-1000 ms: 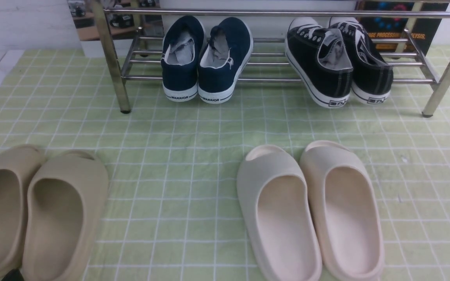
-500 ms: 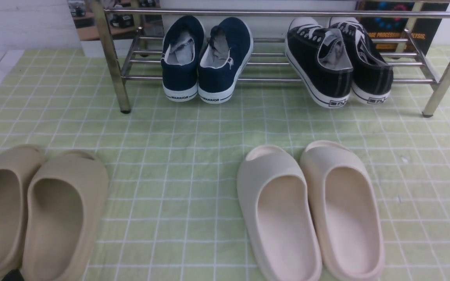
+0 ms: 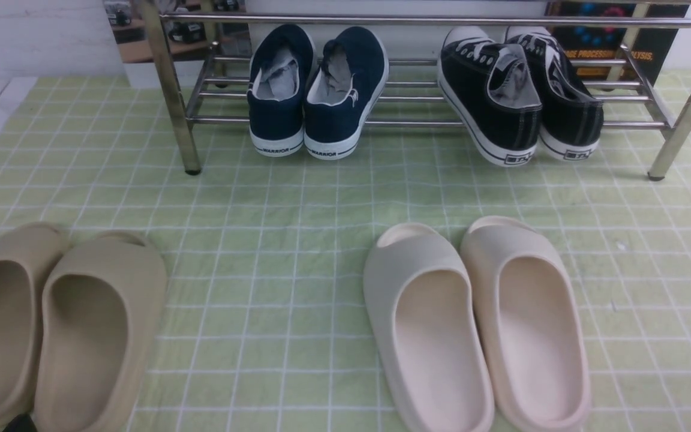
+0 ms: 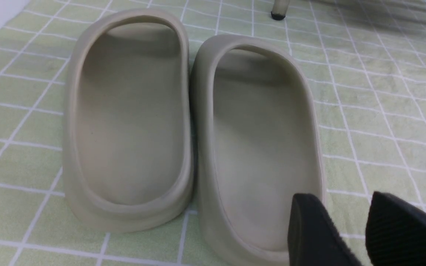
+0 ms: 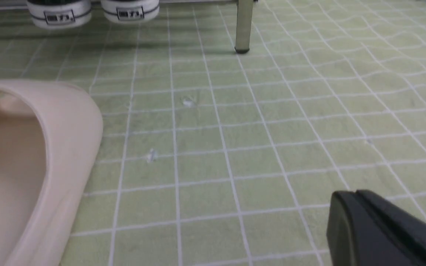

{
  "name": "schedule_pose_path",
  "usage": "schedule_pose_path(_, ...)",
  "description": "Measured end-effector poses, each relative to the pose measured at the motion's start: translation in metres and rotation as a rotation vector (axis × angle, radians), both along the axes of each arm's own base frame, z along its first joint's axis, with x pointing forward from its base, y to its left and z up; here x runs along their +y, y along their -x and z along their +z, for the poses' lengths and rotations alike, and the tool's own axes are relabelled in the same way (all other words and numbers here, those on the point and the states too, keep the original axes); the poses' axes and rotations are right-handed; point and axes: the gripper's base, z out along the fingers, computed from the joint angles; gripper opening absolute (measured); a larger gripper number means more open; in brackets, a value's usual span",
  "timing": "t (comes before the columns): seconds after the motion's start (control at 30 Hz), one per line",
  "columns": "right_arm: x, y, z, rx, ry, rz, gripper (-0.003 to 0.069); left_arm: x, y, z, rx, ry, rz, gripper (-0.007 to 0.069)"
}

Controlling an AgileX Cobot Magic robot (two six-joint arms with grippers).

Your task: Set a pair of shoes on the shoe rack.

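The two black canvas sneakers (image 3: 519, 96) with white laces and striped white soles rest side by side on the chrome shoe rack's (image 3: 168, 90) lower bars, at its right end, heels toward me. Their heels also show in the right wrist view (image 5: 91, 11). My left gripper (image 4: 340, 207) is open and empty, low over the near rim of a beige slide; its black tips just show at the front view's lower left corner (image 3: 0, 425). My right gripper (image 5: 357, 197) is shut and empty above the green cloth, out of the front view.
Navy "WARRIOR" slip-ons (image 3: 315, 90) sit on the rack's left part. Beige slides (image 3: 51, 324) lie front left, cream slides (image 3: 477, 324) front centre-right. A green checked cloth (image 3: 273, 204) covers the floor. A rack leg (image 5: 243, 26) stands ahead of the right gripper.
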Motion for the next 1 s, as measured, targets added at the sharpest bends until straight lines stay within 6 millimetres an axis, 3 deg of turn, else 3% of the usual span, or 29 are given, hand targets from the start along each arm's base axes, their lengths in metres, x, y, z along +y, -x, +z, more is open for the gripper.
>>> schedule_pose_path(1.0, 0.0071, 0.0006, -0.0013, 0.04, 0.003, 0.117, -0.0004, 0.0, 0.0, 0.0, 0.0, 0.0, 0.0, 0.0238)
